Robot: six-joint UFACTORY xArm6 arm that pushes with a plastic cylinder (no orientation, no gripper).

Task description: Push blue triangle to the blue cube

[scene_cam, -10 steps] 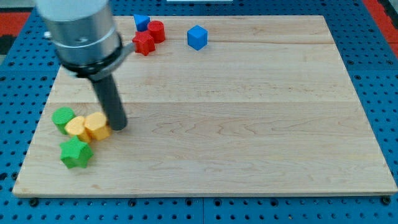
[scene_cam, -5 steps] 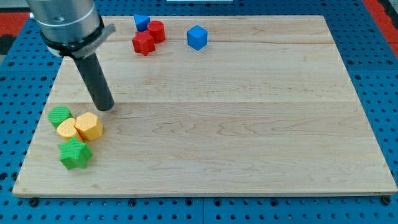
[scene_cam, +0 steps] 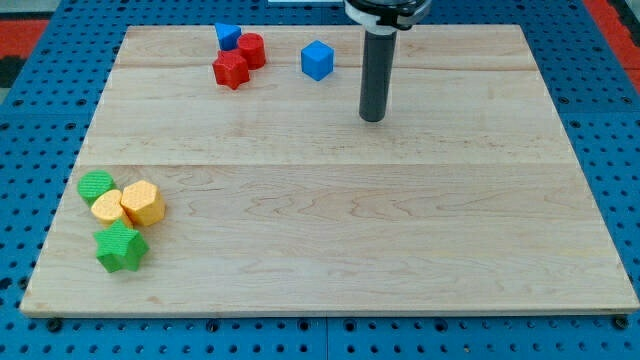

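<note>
Jaws: none on this rig; your arm ends in a bare dark rod, so nothing opens, closes or grips. Tip (scene_cam: pixel 372 117) sits on the board (scene_cam: pixel 400 230) in the upper middle of the frame, touching no block.

Nearest to your tip is the blue cube (scene_cam: pixel 317 60), up and to its left, near but apart from it.

Farther left along the top edge you have a cluster of three. The blue triangle (scene_cam: pixel 228 35) is at the upper left of the frame, just beside the red cylinder (scene_cam: pixel 251 49); the red star (scene_cam: pixel 231 69) sits just below, against the cylinder. Whether triangle and cylinder touch, you cannot tell. Bare board separates the cylinder from the cube.

Well apart, at the lower left of the frame: green cylinder (scene_cam: pixel 96 186), two yellow blocks (scene_cam: pixel 108 206) (scene_cam: pixel 143 203) side by side, shapes unclear, and a green star (scene_cam: pixel 122 247) below them.
</note>
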